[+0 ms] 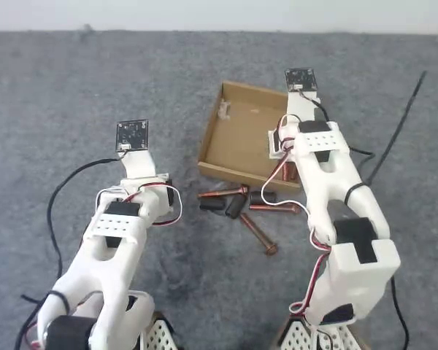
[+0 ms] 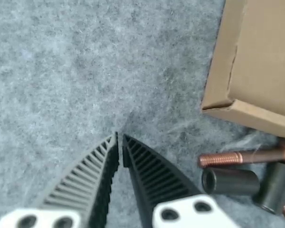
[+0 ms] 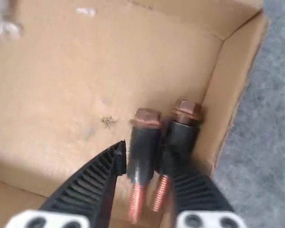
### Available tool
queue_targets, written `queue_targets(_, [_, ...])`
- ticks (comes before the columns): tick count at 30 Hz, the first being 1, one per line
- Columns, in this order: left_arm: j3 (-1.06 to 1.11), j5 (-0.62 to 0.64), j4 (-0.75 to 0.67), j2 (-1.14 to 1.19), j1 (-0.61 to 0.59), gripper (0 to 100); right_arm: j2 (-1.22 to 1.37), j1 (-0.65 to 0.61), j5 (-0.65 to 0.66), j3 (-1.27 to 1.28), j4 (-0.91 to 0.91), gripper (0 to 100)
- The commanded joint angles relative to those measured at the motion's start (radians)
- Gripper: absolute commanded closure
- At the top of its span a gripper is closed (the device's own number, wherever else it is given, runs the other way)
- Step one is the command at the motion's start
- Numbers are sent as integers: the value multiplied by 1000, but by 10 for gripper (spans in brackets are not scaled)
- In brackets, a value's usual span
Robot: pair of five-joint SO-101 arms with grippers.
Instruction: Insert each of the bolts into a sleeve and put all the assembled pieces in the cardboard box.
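My right gripper [image 3: 149, 159] hangs released inside the cardboard box [image 3: 232, 80], straddling two sleeved bolts [image 3: 143, 135]. My left gripper [image 2: 119, 137], clenched empty, sits outside the box near loose bolts [image 2: 223, 158].

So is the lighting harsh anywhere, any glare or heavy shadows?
High view: soft, even light, only faint shadows on the grey carpet. Left wrist view: a thin sheen along the copper-coloured bolt and the black cylindrical sleeve. Right wrist view: no glare on the brown cardboard box.
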Motion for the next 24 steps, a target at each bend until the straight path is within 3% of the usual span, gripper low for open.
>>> queue_targets(1, [-50, -9, 2, 0, -2, 989, -25, -8, 20, -57, -19, 840])
queue_targets(7, [-51, -8, 2, 0, -5, 989, -42, -8, 20, -58, -19, 997])
queue_targets(13, [-50, -5, -23, 2, -8, 989, -177, -10, 26, -57, 147, 991])
queue_targets(19, [-50, -5, -25, 3, -8, 989, -349, -50, 262, -51, 406, 992])
queue_targets(24, [-50, -5, -25, 5, -8, 989, -400, -90, 209, -49, 593, 992])
